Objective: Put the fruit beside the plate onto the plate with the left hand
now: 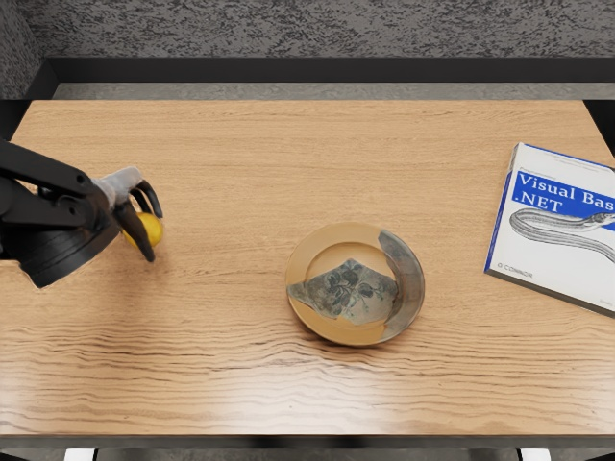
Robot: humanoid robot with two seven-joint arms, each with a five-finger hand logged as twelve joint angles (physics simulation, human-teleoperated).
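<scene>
Head view: fruit [150,229], plate [327,236] well apart

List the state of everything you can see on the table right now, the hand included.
left hand: fingers curled around the yellow fruit
yellow fruit: grasped, well left of the plate, not on it
plate: upright on the table, no fruit on it
Visual Basic .NET book: closed, lying flat, cover up, at the table's right edge
right hand: not in view
</scene>
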